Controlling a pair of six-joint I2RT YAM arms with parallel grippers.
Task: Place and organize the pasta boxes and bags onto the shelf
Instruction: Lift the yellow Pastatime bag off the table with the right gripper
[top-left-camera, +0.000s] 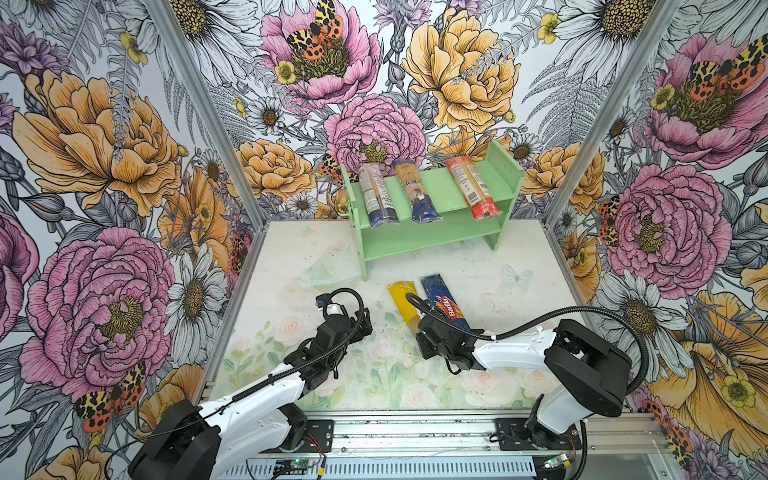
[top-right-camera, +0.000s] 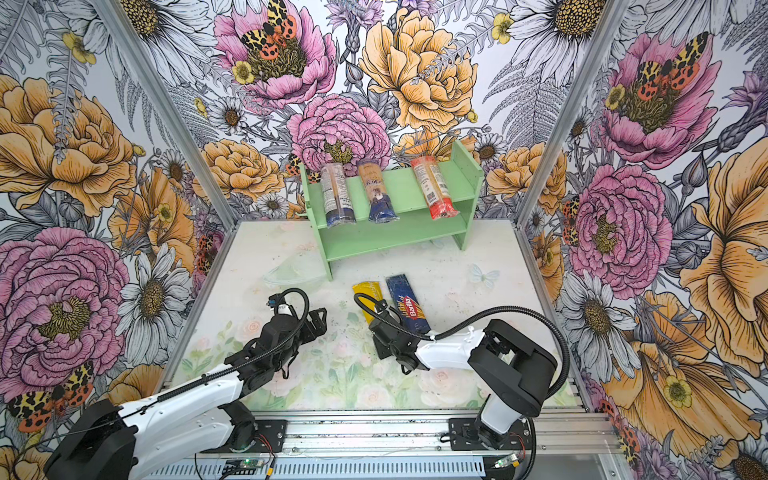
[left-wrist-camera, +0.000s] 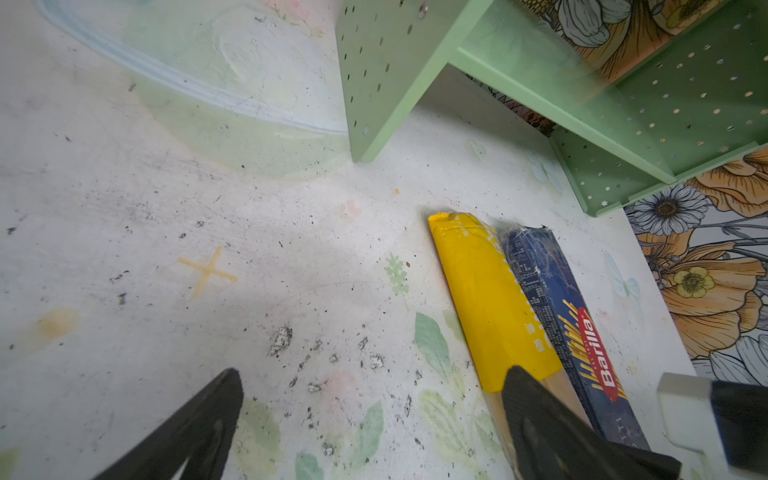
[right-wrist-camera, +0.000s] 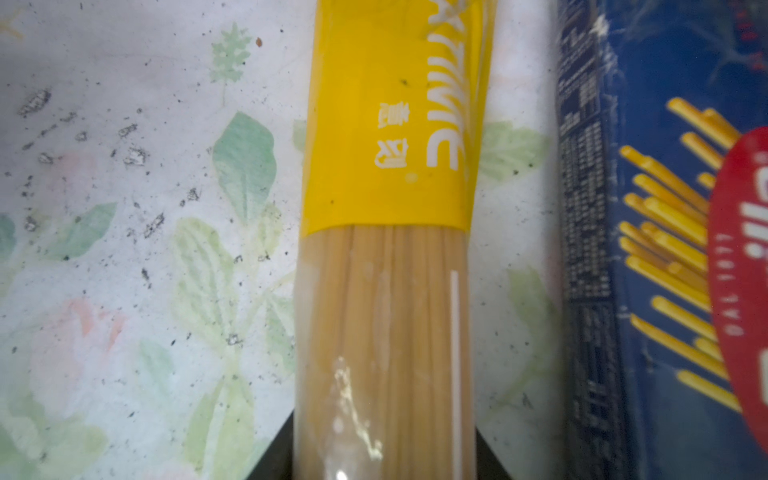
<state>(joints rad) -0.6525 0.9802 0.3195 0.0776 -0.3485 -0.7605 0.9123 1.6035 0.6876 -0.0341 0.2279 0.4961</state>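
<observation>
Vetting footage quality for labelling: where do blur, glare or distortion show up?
Right wrist view: glare streak on the clear film of the yellow bag, Barilla box soft. Left wrist view: shelf slightly smeared. Both top views: sharp, evenly lit, frame posts splayed by the wide lens.

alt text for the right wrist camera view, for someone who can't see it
A yellow bag of spaghetti lies on a flower-printed table, its clear end between the fingers of the right gripper, which sit close on either side. A dark blue pasta box lies beside the bag, with a strip of table between them.
</observation>
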